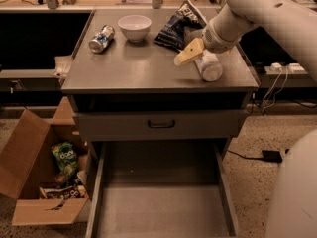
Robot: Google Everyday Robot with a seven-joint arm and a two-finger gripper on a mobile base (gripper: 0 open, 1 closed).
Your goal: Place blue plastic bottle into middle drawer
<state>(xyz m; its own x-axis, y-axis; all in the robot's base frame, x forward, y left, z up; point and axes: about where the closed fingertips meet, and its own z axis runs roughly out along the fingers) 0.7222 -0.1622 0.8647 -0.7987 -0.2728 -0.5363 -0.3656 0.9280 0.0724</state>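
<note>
The blue plastic bottle (209, 67) lies on its side on the right part of the cabinet top (133, 66), cap end toward the chip bag. My gripper (189, 52) hangs just above the top, over the bottle with a finger on each side of it, at the end of my white arm coming from the upper right. The bottle rests on the surface. The middle drawer (163, 205) is pulled out wide open below, its grey floor bare. Above it is a closed drawer front with a black handle (161, 124).
A silver-blue soda can (101, 38), a white bowl (134, 27) and a dark chip bag (177, 25) lie on the top. A cardboard box (29, 170) with snack packs stands on the floor at left. Cables and a black adapter (272, 155) lie at right.
</note>
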